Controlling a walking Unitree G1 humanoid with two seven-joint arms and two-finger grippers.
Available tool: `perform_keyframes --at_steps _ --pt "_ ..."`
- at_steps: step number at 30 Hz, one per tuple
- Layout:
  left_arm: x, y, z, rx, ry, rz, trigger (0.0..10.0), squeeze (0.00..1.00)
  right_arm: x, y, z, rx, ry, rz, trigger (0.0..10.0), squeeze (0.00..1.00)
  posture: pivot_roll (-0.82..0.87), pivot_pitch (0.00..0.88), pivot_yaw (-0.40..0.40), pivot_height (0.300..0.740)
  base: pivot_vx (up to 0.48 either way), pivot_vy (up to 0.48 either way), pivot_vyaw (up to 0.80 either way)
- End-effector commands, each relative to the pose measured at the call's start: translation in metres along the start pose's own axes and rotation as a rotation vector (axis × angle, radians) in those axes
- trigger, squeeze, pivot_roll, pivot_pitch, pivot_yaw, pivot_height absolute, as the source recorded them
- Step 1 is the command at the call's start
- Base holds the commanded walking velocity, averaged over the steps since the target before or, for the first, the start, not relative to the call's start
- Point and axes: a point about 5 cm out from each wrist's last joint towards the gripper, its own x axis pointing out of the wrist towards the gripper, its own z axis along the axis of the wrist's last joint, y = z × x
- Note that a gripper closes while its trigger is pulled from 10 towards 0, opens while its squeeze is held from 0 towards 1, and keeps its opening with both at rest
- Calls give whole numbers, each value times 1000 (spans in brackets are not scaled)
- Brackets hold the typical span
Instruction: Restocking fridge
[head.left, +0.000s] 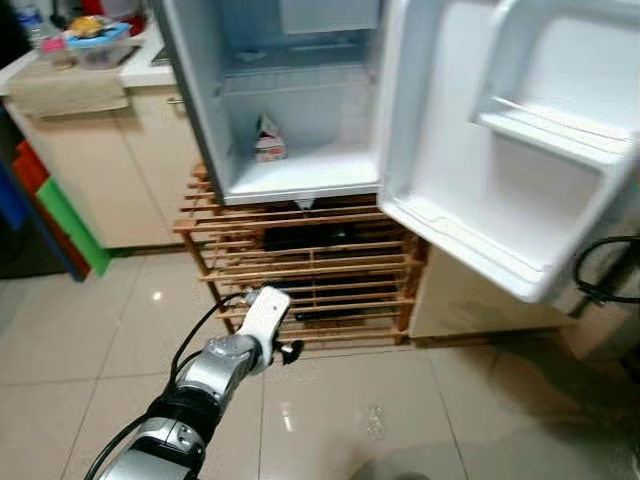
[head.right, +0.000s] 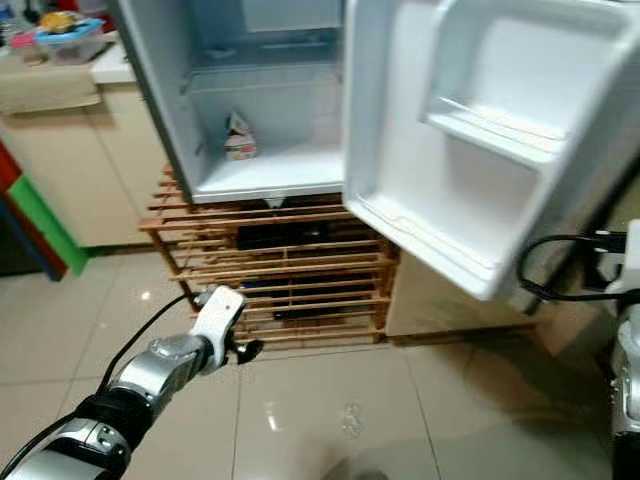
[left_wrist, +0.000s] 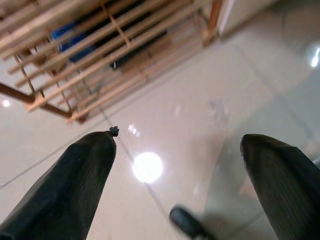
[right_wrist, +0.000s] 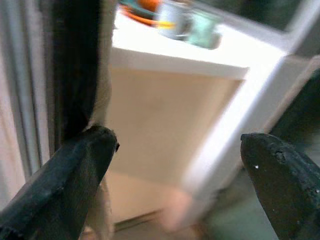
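Note:
A small white fridge (head.left: 200, 110) stands open on a wooden slatted rack (head.left: 300, 260). Its door (head.left: 500, 150) swings out to the right, with bare door shelves. A small milk carton (head.left: 268, 140) stands on the fridge's bottom shelf at the back left. My left arm (head.left: 230, 360) reaches forward low over the floor, short of the rack. In the left wrist view my left gripper (left_wrist: 177, 145) is open above the tiles with nothing between its fingers. My right arm (head.right: 628, 340) hangs at the far right. My right gripper (right_wrist: 177, 140) is open and holds nothing.
A beige counter (head.left: 90, 90) at the left carries a blue-lidded food container (head.left: 95, 40). Red, green and blue panels (head.left: 60, 215) lean beside it. A black cable (head.left: 605, 270) loops at the right under the door. Glossy tiled floor (head.left: 400, 410) lies in front.

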Motion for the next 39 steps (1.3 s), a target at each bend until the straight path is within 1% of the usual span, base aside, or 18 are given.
perform_keyframes --at_steps 1,2,4,5,6,7,9,11,12,17,19,22,25,27,29,30,34,39 --pt "-1 6 -6 20 32 23 10000 0 -3 42 22 56 -80 238 10000 0 -285 2 87 740 0 0 0" --pt "-2 12 -25 10 97 46 10000 0 -11 62 27 104 -89 355 10000 0 -285 2 87 740 0 0 0" --pt "-3 14 -29 7 112 50 10000 0 -13 67 28 116 -89 382 10000 0 -285 2 87 740 0 0 0" --pt "-6 15 -53 14 189 55 10000 0 -36 103 45 249 -94 653 10000 0 -286 7 93 740 0 0 0" --pt "-7 14 -63 16 217 46 10000 0 -54 118 55 305 -110 811 10000 0 -286 7 93 740 0 0 0" --pt "-7 14 -63 16 217 46 10000 0 -54 118 55 305 -110 811 10000 0 -286 7 93 740 0 0 0" --pt "-10 8 -85 29 288 -17 10000 0 -83 131 75 380 -163 1054 10000 0 -286 13 94 740 0 0 0" --pt "-11 6 -89 33 301 -36 10000 0 -81 128 74 385 -162 1049 10000 0 -286 13 94 740 0 0 0" --pt "-12 4 -95 39 313 -35 10000 0 -61 116 62 367 -113 910 10000 0 -281 20 87 740 0 0 0" --pt "-11 8 -92 33 289 19 10000 0 -28 96 48 329 -70 604 10000 0 -271 21 76 740 0 0 0" --pt "-9 12 -82 42 241 61 10000 0 -23 96 46 231 -84 524 10000 0 -271 21 76 740 0 0 0" --pt "-4 21 -34 33 -1 161 10000 0 -13 100 39 72 -111 335 10000 0 -261 22 67 740 0 0 0" --pt "-8 26 29 -150 -328 160 10000 0 -14 112 39 91 -177 252 10000 0 -239 19 60 740 0 0 0" --pt "-34 25 101 -387 -700 98 10000 0 -18 116 41 61 -288 150 10000 0 -222 15 57 740 0 0 0" --pt "-47 20 123 -375 -795 72 10000 0 -18 117 39 49 -301 104 10000 0 -216 14 57 740 0 0 0" --pt "-81 -2 165 -216 -984 32 10000 0 -16 125 28 115 -248 97 10000 0 -203 10 57 740 0 0 0" --pt "-102 -9 187 -54 -1099 107 10000 0 -11 136 19 166 -208 117 10000 0 -187 5 57 740 0 0 0" --pt "-96 12 176 -71 -1010 213 10000 0 -7 136 26 150 -265 118 10000 0 -175 3 53 740 285 236 0"
